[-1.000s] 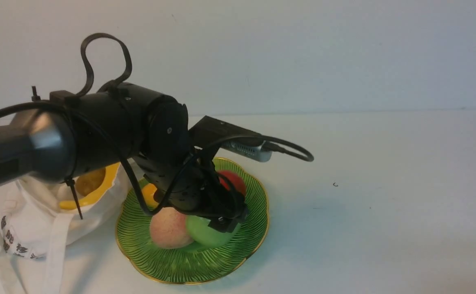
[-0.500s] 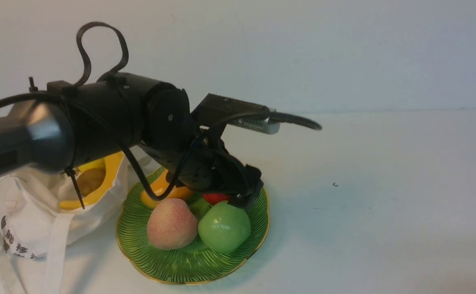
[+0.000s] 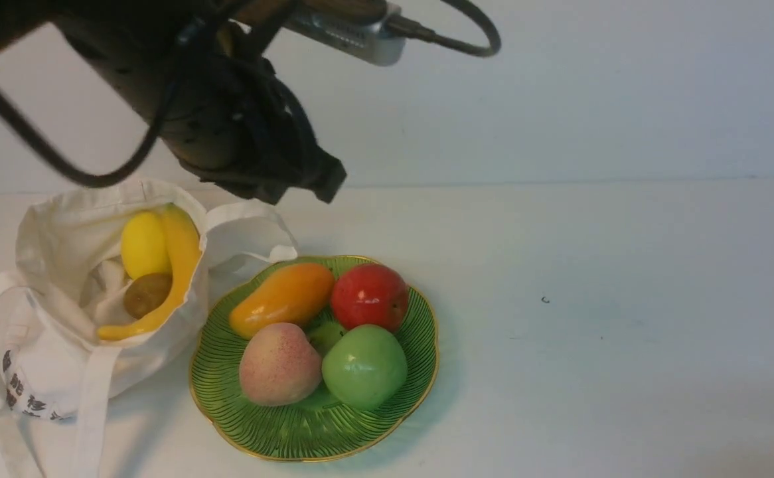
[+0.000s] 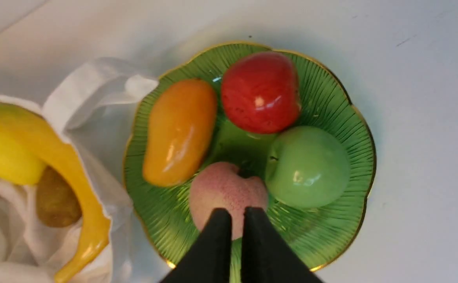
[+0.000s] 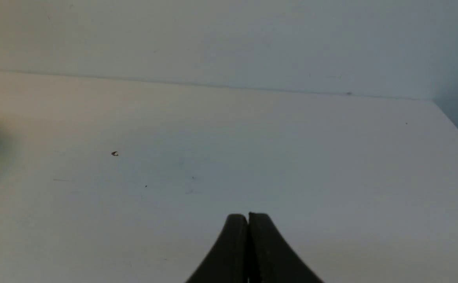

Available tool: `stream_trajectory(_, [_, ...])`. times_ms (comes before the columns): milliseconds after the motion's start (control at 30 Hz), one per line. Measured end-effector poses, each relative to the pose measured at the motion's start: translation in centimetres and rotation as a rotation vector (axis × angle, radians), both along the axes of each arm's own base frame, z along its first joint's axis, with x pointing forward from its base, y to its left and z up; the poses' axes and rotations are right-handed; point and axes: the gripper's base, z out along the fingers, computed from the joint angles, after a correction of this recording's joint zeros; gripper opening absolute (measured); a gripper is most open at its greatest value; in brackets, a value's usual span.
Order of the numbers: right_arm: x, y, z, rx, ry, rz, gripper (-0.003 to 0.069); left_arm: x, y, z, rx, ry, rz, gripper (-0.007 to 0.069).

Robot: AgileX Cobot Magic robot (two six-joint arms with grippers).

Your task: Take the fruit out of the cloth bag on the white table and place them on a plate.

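Four glossy fruits sit on the plate (image 3: 307,443) and three more in the cloth bag (image 3: 35,372). On the plate, the round green apple (image 3: 364,366) at near right touches a speckled pink peach (image 3: 279,364) at near left. A red apple (image 3: 369,297) and a long orange mango (image 3: 283,299) lie behind them. All four sit inside the rim, with a bare ribbed band along the near edge.

In the bag, the banana (image 3: 178,265) curves along the right lip of the gaping mouth, with the lemon (image 3: 143,245) and the small brown kiwi (image 3: 146,294) beside it.

The bag's right side meets the plate's left rim, and one strap handle (image 3: 254,232) arches just behind the plate.

Open room: the white table (image 3: 626,345) runs to the right of the plate as far as the wall (image 3: 626,86), marked only by a dark speck (image 3: 545,300).

Materials: the plate is see-through green, ribbed from its centre, with a scalloped outline and a thin gold edge. The bag is soft creased white canvas with dark printed characters low on its near side. The tabletop is smooth.

The left gripper (image 4: 233,214) hangs well above the plate, jaws drawn together and gripping nothing. The right gripper (image 5: 248,218), seen only in its wrist view, hangs over bare tabletop with jaws pressed together, likewise empty
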Motion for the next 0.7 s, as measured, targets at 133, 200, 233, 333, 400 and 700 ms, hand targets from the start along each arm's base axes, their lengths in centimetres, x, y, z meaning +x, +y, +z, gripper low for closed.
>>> stream_trajectory(133, [0.0,0.0,0.0,0.0,0.0,0.0,-0.0015,-3.8,2.3,-0.1,-0.012,0.009,0.01,-0.0008])
stream_trajectory(200, [0.0,0.0,0.0,0.0,0.0,0.0,-0.0015,-6.9,4.0,-1.4,-0.051,0.025,0.026,-0.0008])
stream_trajectory(233, [0.0,0.0,0.0,0.0,0.0,0.0,-0.0015,-8.0,4.6,-2.2,-0.084,0.009,0.028,-0.0008])
stream_trajectory(333, [0.0,0.0,0.0,0.0,0.0,0.0,-0.0015,-10.8,5.4,-5.6,-0.273,-0.068,0.033,-0.0008])
stream_trajectory(400, [0.0,0.0,0.0,-0.001,0.0,0.0,-0.0015,-12.0,5.8,-7.7,-0.359,-0.095,0.041,-0.0008])
stream_trajectory(700, [0.0,0.0,0.0,-0.001,0.0,0.0,-0.0015,-16.5,8.2,-13.6,-0.429,-0.066,0.057,-0.0008])
